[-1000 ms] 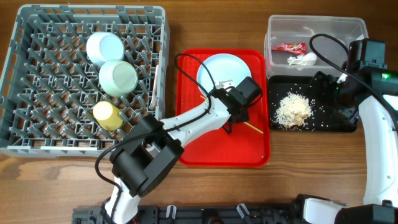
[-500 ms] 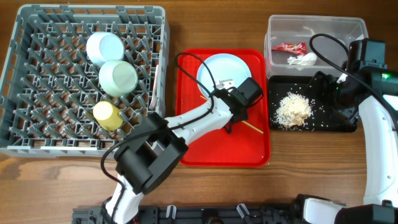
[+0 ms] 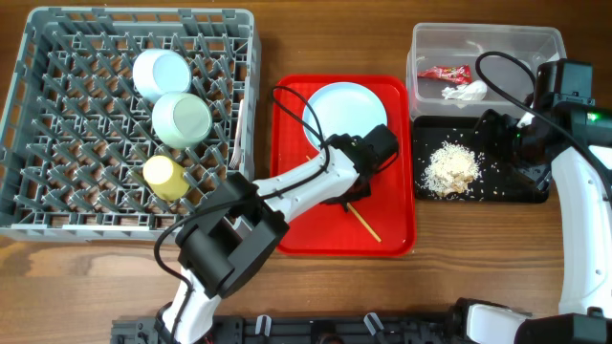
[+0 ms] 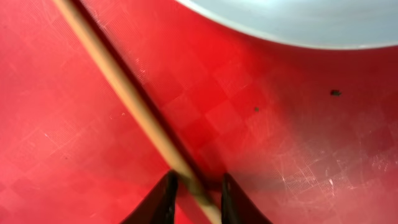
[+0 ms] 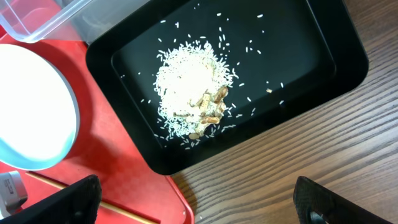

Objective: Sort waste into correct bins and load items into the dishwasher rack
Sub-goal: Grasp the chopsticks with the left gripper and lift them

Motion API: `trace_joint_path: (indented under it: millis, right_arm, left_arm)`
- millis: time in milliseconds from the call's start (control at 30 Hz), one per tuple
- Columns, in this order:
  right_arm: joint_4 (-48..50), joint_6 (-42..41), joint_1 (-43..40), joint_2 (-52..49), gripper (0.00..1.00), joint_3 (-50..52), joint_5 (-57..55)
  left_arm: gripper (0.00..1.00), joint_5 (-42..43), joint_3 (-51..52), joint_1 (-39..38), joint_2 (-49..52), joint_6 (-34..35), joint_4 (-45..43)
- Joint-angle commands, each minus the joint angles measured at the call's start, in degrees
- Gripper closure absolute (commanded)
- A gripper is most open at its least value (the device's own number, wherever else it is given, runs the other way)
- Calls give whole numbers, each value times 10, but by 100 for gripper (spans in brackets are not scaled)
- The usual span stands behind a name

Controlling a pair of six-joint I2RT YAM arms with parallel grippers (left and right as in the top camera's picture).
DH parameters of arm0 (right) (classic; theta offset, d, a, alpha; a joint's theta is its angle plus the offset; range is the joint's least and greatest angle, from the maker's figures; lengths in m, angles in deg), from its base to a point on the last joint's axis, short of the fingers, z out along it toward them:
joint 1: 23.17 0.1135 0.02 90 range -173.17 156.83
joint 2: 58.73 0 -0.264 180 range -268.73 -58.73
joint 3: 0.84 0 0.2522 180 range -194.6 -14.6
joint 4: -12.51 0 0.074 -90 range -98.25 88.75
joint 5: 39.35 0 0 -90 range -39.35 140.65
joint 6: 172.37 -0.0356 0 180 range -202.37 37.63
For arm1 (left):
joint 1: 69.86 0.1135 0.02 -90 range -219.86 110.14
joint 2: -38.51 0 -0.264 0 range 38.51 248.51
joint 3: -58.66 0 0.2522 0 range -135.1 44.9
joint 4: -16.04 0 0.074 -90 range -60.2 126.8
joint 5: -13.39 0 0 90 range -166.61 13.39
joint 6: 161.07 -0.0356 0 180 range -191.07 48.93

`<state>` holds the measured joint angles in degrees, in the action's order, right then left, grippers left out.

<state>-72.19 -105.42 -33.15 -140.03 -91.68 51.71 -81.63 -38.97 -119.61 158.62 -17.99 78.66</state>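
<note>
My left gripper (image 3: 350,191) is low over the red tray (image 3: 306,225), closing on a thin wooden chopstick (image 3: 365,224) that runs diagonally between its fingertips (image 4: 166,198) in the left wrist view (image 4: 124,93). The white plate (image 3: 344,113) lies just behind on the tray. My right gripper (image 3: 509,134) hangs open and empty above the black tray (image 3: 521,191), which holds the rice scraps (image 3: 451,169). The clear box (image 3: 483,40) holds the red wrapper (image 3: 445,72) and white tissue (image 3: 466,92). The rack (image 3: 19,105) holds the mint bowl (image 3: 182,118), saucer-bowl (image 3: 161,73) and yellow cup (image 3: 164,176).
A white fork (image 3: 238,143) stands at the rack's right wall. The red tray lies between the rack and the two bins. Bare wooden table (image 3: 478,258) runs along the front. The right wrist view shows the black tray's rim (image 5: 348,62) and the plate's edge (image 5: 37,112).
The chopstick has swung round on the red tray, its free end going from the right edge to the front. The left gripper shifted slightly left with it. The right arm is still.
</note>
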Motion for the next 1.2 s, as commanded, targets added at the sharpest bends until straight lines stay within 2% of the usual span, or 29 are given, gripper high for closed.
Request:
trace_joint_path:
  millis: [0, 133, 200, 467, 633, 900, 1067, 1167]
  right_arm:
    - [-1, 6, -2, 5, 0, -8, 5]
    - [-1, 6, -2, 5, 0, -8, 5]
    - [-1, 6, -2, 5, 0, -8, 5]
    - [-3, 9, -2, 5, 0, -8, 5]
    - [-3, 10, -2, 5, 0, -8, 5]
    - [-3, 10, -2, 5, 0, -8, 5]
    - [-2, 10, -2, 5, 0, -8, 5]
    - [-2, 10, -2, 5, 0, -8, 5]
  left_arm:
    - [82, 82, 5, -1, 22, 3, -15]
    - [88, 96, 5, -1, 22, 10, -14]
    - [96, 102, 5, -1, 22, 13, -14]
    - [96, 104, 5, 16, 10, 14, -5]
    - [96, 99, 5, 59, -44, 2, 3]
    - [96, 13, 5, 141, -185, -144, 16]
    - [96, 13, 5, 230, -267, -353, 16]
    - [96, 13, 5, 282, -283, -435, 15]
